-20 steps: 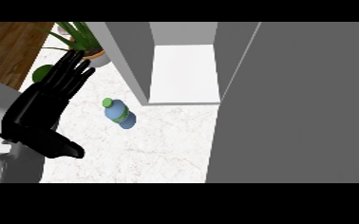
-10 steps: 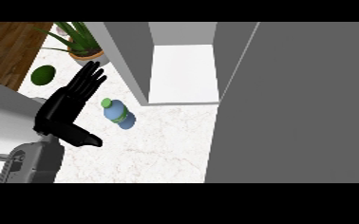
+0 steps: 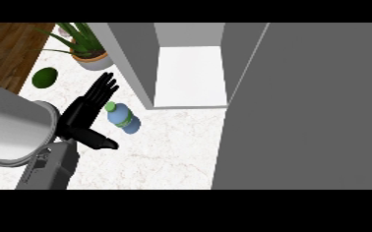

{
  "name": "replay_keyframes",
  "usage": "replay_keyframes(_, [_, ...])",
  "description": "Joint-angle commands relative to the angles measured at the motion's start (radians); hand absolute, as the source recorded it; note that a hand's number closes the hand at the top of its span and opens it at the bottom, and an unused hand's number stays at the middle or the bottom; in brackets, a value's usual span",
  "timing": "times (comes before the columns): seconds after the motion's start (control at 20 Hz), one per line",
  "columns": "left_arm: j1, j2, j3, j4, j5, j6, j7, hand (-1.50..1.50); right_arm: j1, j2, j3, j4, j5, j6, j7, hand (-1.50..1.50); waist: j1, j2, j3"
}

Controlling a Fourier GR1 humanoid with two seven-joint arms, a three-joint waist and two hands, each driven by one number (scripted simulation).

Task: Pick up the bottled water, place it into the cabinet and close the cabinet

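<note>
Compared with half a second earlier, we find the left hand (image 3: 85, 112) closer to the bottled water (image 3: 123, 119), its forearm further into view from the lower edge. We record the hand as open, fingers straight and spread, thumb stuck out to the lower side, holding nothing. Taking the bottled water as our landmark: it stands upright on the white marble tabletop (image 3: 174, 147), green cap on top; the hand sits just beside it on the left, fingertips reaching past the cap, and whether they touch it we cannot tell. Right of and above the bottle stands the open cabinet (image 3: 190, 73), its pale floor bare, its grey door (image 3: 298, 108) swung wide further right. A potted plant (image 3: 87, 49) and a dark green fruit (image 3: 45, 77) lie above and left of the bottle, well apart from it. The right hand does not appear. We judge the grasp not yet made. Risk noted: an upright bottle may tip over if straight fingers nudge it before closing, and it could travel toward the cabinet wall or out of reach.
</note>
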Motion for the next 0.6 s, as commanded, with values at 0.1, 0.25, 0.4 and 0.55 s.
replay_keyframes(0.1, [-0.027, 0.004, -0.003, 0.240, -0.103, 0.012, -0.207, -1.50, 0.001, 0.026, 0.107, -0.147, 0.128, -0.065, 0.095, -1.50, -0.006, 0.001, -0.002])
replay_keyframes(0.25, [-0.058, 0.002, -0.005, 0.306, -0.127, 0.024, -0.264, -1.50, -0.050, 0.014, 0.071, -0.151, 0.102, -0.074, 0.136, -1.50, 0.000, 0.001, -0.001])
replay_keyframes(0.4, [-0.081, 0.031, 0.003, 0.425, -0.154, 0.004, -0.346, -1.50, 0.030, -0.019, 0.084, -0.160, 0.087, -0.047, 0.051, -1.50, -0.011, 0.002, -0.001])
replay_keyframes(0.55, [-0.153, 0.020, 0.001, 0.504, -0.171, 0.008, -0.368, -1.50, 0.001, -0.044, 0.033, -0.175, 0.049, -0.050, 0.108, -1.50, -0.009, 0.003, -0.001])
